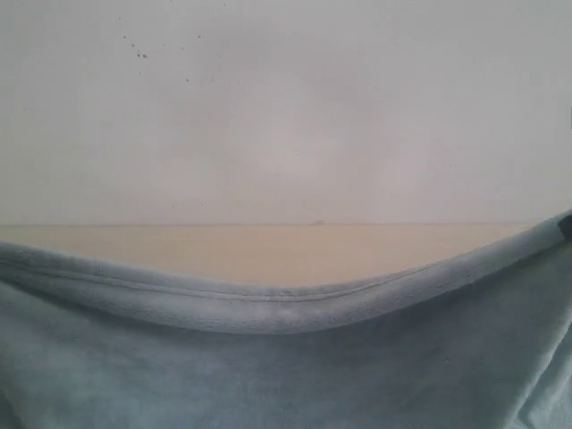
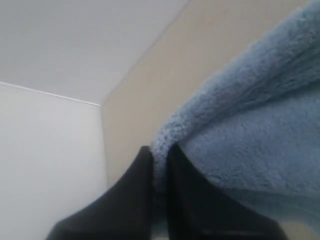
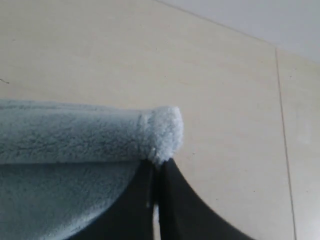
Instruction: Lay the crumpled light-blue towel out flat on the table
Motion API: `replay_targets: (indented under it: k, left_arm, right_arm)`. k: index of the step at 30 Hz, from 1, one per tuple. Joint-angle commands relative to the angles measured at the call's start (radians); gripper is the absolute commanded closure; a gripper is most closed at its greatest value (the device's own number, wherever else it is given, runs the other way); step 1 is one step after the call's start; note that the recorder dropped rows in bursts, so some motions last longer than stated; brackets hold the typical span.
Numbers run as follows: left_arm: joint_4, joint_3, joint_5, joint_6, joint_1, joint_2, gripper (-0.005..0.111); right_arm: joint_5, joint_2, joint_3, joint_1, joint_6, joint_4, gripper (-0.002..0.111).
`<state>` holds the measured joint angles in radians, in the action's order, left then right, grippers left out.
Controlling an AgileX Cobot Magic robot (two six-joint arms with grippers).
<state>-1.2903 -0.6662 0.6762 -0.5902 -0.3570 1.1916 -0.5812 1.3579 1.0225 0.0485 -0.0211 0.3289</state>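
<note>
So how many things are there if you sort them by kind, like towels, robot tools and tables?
towel, light blue: 1
tools, black: 2 (left tool and right tool, each pinching the towel's edge)
table, beige: 1
Total: 4

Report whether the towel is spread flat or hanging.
Hanging, not flat: the left gripper and right gripper each pinch a corner of the towel, whose top hem sags between them.
</note>
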Motion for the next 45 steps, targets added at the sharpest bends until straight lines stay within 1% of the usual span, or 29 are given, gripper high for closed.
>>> replay_targets:
  k: [1, 3, 6, 14, 20, 21, 22, 24, 25, 27, 28, 30, 32, 34, 37, 38, 40, 41, 42, 43, 44, 45]
  left_arm:
    - [-0.189, -0.051, -0.084, -0.346, 0.085, 0.214, 0.103]
    - [-0.23, -0.093, -0.135, -0.423, 0.128, 0.312, 0.103]
    - [-0.232, -0.179, -0.177, -0.431, 0.162, 0.44, 0.103]
    - [-0.251, -0.439, -0.186, -0.431, 0.173, 0.691, 0.103]
    - [-0.235, -0.583, -0.181, -0.444, 0.195, 0.783, 0.102]
    - [-0.227, -0.6, -0.181, -0.45, 0.197, 0.785, 0.101]
    - [-0.219, -0.614, -0.184, -0.45, 0.198, 0.786, 0.097]
    - [-0.199, -0.625, -0.181, -0.439, 0.198, 0.786, 0.087]
    - [-0.164, -0.625, -0.181, -0.411, 0.198, 0.786, 0.079]
    - [-0.12, -0.625, -0.176, -0.388, 0.198, 0.786, 0.059]
    - [-0.097, -0.625, -0.168, -0.388, 0.199, 0.786, 0.049]
    - [-0.064, -0.625, -0.133, -0.388, 0.198, 0.784, 0.035]
    - [-0.058, -0.625, -0.043, -0.403, 0.198, 0.776, 0.034]
    - [-0.058, -0.625, 0.011, -0.441, 0.196, 0.75, 0.034]
    - [-0.051, -0.599, 0.02, -0.446, 0.196, 0.681, 0.034]
    - [-0.034, -0.587, 0.016, -0.441, 0.194, 0.656, 0.034]
    - [0.016, -0.542, 0.004, -0.427, 0.194, 0.592, 0.037]
    - [0.061, -0.49, 0.004, -0.41, 0.196, 0.538, 0.042]
    - [0.084, -0.456, 0.004, -0.398, 0.196, 0.511, 0.046]
    - [0.109, -0.379, 0.001, -0.395, 0.196, 0.46, 0.054]
    - [0.118, -0.334, -0.005, -0.395, 0.196, 0.436, 0.057]
    - [0.141, -0.252, -0.03, -0.395, 0.196, 0.395, 0.063]
  right_arm:
    - [0.142, 0.156, 0.004, -0.051, 0.015, -0.033, 0.108]
    - [0.159, 0.234, 0.035, -0.058, 0.015, -0.045, 0.108]
    - [0.144, 0.345, 0.116, -0.058, -0.004, -0.062, 0.108]
    - [0.104, 0.555, 0.382, -0.058, -0.05, -0.121, 0.108]
    - [0.077, 0.628, 0.513, -0.058, -0.163, -0.266, 0.108]
    - [0.074, 0.633, 0.528, -0.058, -0.177, -0.296, 0.106]
    - [0.059, 0.644, 0.546, -0.058, -0.199, -0.329, 0.101]
    - [0.006, 0.665, 0.582, -0.058, -0.217, -0.35, 0.085]
    - [-0.012, 0.674, 0.595, -0.058, -0.217, -0.352, 0.074]
    - [-0.011, 0.678, 0.599, -0.058, -0.193, -0.358, 0.053]
    - [-0.007, 0.678, 0.599, -0.058, -0.181, -0.358, 0.05]
    - [0.006, 0.672, 0.599, -0.06, -0.176, -0.358, 0.055]
    - [0.003, 0.657, 0.599, -0.06, -0.178, -0.361, 0.059]
    - [-0.009, 0.632, 0.599, -0.06, -0.198, -0.368, 0.06]
    - [-0.023, 0.588, 0.595, -0.062, -0.199, -0.368, 0.062]
    - [-0.032, 0.57, 0.59, -0.062, -0.199, -0.368, 0.067]
    - [-0.036, 0.533, 0.565, -0.066, -0.201, -0.371, 0.083]
    - [-0.036, 0.488, 0.515, -0.069, -0.203, -0.371, 0.104]
    - [-0.036, 0.466, 0.484, -0.069, -0.203, -0.371, 0.108]
    - [-0.025, 0.422, 0.41, -0.069, -0.207, -0.371, 0.107]
    - [-0.022, 0.404, 0.378, -0.069, -0.207, -0.375, 0.107]
    - [-0.004, 0.362, 0.293, -0.069, -0.207, -0.375, 0.107]
